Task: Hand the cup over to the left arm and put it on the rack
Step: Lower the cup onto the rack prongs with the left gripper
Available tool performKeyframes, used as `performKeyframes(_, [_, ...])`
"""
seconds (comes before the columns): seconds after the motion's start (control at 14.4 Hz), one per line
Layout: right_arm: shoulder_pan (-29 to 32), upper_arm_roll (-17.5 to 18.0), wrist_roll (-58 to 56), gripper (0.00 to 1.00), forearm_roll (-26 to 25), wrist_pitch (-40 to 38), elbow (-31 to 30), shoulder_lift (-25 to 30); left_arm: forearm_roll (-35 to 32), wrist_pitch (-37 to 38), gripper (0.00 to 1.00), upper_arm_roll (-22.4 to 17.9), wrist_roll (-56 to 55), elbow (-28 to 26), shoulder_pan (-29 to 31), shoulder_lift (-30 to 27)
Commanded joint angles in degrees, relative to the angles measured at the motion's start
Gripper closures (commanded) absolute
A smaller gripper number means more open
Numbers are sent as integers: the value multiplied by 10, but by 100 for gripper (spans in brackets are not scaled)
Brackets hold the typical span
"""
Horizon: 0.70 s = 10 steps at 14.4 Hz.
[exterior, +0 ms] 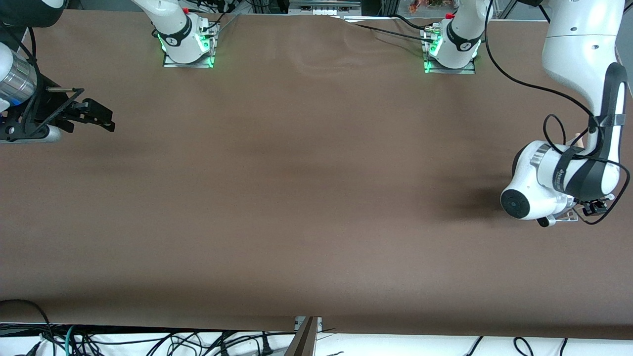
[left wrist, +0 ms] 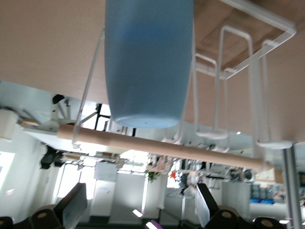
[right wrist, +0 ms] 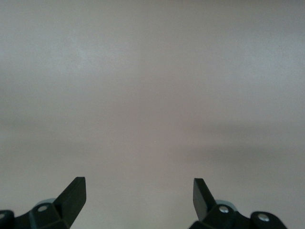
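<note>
In the left wrist view the light-blue cup (left wrist: 147, 62) sits in the rack (left wrist: 224, 71), with white wire prongs on either side of it. The rack's wooden dowel (left wrist: 162, 148) runs across just past the cup's closed end. My left gripper (left wrist: 138, 210) is open and empty, a short way back from the cup and the dowel. In the front view the left arm's wrist (exterior: 544, 190) hangs low at the left arm's end of the table and hides the cup, rack and fingers. My right gripper (exterior: 101, 118) (right wrist: 138, 195) is open and empty over the right arm's end of the table.
The brown table (exterior: 306, 198) lies between the two arms. The arm bases (exterior: 188, 44) (exterior: 450, 49) stand along its edge farthest from the front camera. Loose cables (exterior: 148, 341) lie below the edge nearest the front camera.
</note>
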State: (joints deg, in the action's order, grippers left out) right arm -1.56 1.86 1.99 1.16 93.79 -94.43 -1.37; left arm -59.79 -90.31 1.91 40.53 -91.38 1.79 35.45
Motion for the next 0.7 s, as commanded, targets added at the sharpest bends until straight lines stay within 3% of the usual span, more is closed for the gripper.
performKeyframes(0.0, [-5,-3,8,1,-1,-11,13,-4,62,18,0,5,-14,-1,-1,-40])
performKeyframes(0.21, [-5,-3,8,1,-1,-11,13,-4,169,37,0,6,-31,19,-5,-73])
performKeyframes(0.35, [-5,-3,8,1,-1,-11,14,-4,278,43,0,9,-60,49,-5,-98])
performKeyframes(0.63, [-6,-2,8,1,1,-11,18,-4,361,115,0,9,-143,150,-60,-102])
